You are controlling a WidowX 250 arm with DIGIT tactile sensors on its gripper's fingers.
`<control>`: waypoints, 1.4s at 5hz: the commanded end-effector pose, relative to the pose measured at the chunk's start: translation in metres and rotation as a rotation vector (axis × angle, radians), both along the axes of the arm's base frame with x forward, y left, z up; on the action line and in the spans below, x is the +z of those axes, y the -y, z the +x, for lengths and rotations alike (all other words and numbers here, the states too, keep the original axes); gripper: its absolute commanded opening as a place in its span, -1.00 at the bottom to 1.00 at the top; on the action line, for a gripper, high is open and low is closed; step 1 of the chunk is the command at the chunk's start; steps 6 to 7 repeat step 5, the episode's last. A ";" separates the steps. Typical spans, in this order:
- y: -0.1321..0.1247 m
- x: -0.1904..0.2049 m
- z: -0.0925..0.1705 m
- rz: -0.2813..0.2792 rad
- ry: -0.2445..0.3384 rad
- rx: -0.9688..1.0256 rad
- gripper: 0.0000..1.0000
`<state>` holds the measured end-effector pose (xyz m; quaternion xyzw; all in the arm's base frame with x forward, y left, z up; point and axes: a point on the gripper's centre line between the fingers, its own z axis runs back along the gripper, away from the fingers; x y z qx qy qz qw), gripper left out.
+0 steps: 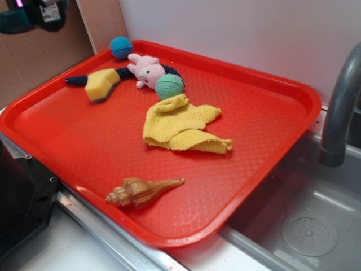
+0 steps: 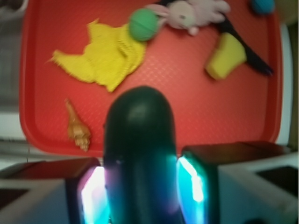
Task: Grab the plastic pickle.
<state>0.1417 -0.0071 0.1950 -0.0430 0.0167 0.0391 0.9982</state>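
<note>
Filling tool: plastic pickle

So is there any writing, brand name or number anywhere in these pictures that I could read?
None can be read.
White label on the robot's tool, top left of the exterior view: too small and blurred to read.
Plastic pickle held between the tool's fingers: no writing visible.
Red tray, yellow cloth, seashell, yellow sponge, pink plush toy, teal balls: no writing visible.
</note>
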 end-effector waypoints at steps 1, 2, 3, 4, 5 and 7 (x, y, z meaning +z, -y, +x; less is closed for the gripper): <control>-0.009 0.032 0.022 0.050 0.144 0.113 -1.00; -0.021 0.028 0.046 0.079 0.131 0.190 -1.00; -0.025 0.012 0.062 0.079 0.091 0.217 -1.00; -0.022 0.009 0.065 0.079 0.114 0.203 -1.00; -0.020 0.009 0.065 0.081 0.118 0.197 -1.00; -0.020 0.009 0.065 0.081 0.118 0.197 -1.00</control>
